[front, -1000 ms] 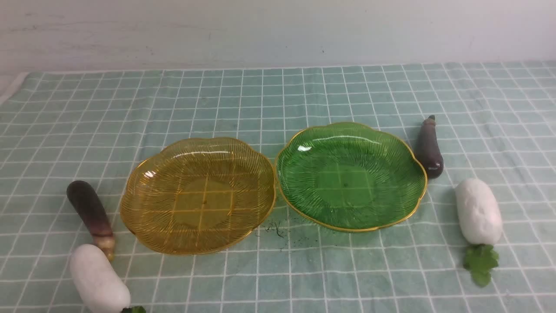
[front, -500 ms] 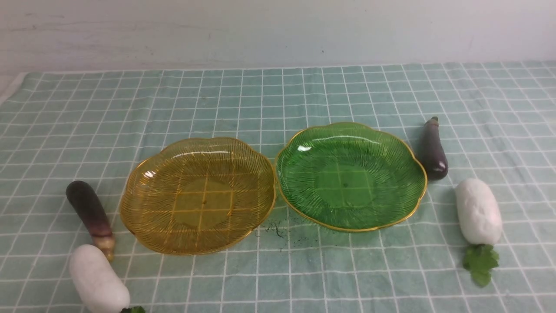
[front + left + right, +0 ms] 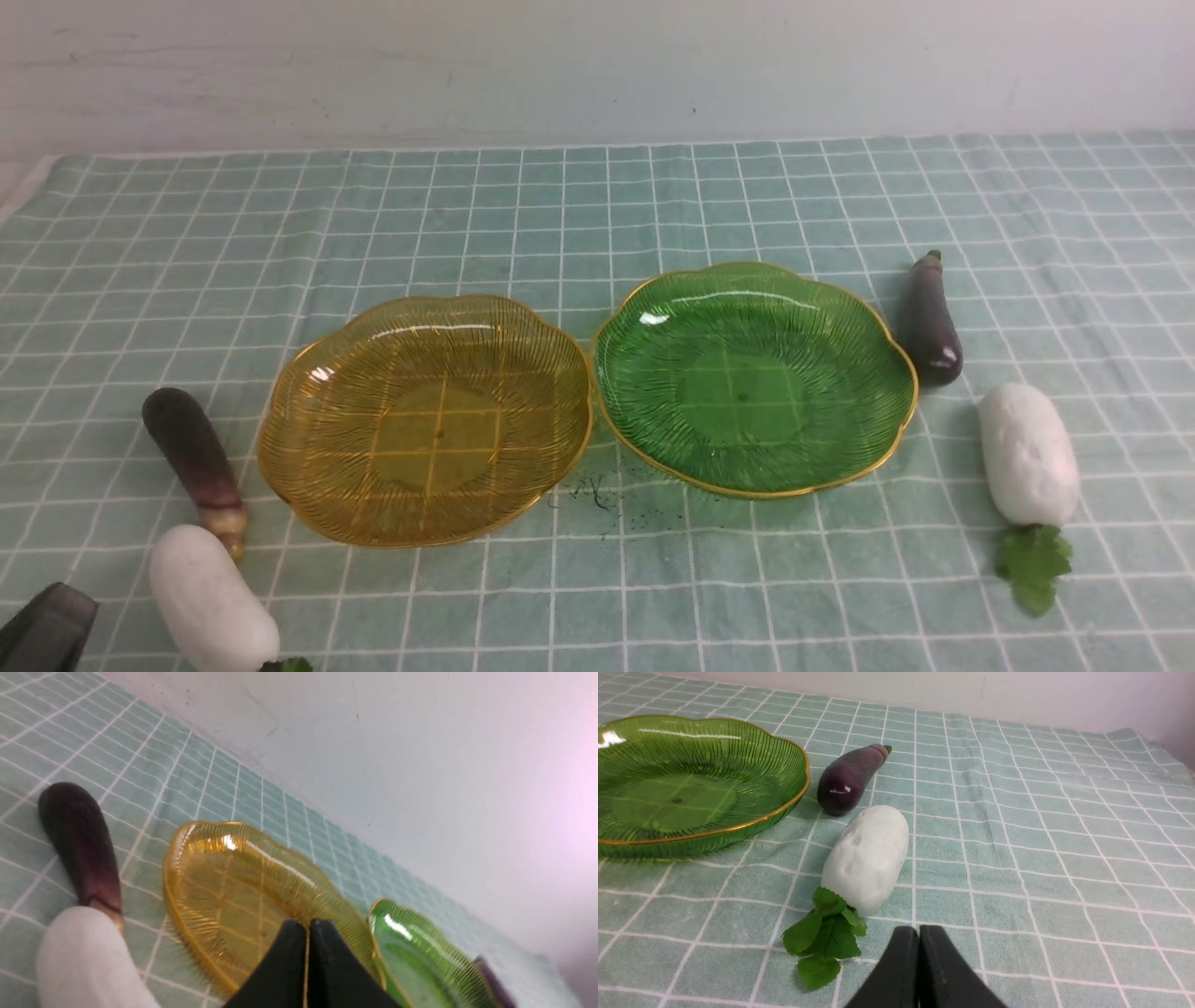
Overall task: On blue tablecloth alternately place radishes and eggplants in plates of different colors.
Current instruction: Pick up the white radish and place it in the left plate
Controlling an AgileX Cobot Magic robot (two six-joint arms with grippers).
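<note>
Radishes, two, uncooked-white and plump: one (image 3: 213, 599) at the lower left of the front view, its far end just beside the tan tip of an eggplant (image 3: 193, 455); the other (image 3: 1029, 455) at the right, leaves toward the lower edge, near the second eggplant (image 3: 930, 322). Both lie on the blue tablecloth (image 3: 625, 597), outside the amber plate (image 3: 425, 420) and the green plate (image 3: 754, 378), which meet near the centre. A likely fault is slippage: the rounded radish could roll from an off-centre grip. Fingers lowered at the left might also nudge the adjoining eggplant, and a wide swing could catch a raised rim and shift both plates. The left gripper (image 3: 308, 926), its fingers together and empty, enters at the lower left corner of the front view, near the left radish but apart from it. The right gripper (image 3: 918, 933) is likewise closed and empty, near the leafy end of the right radish.
</note>
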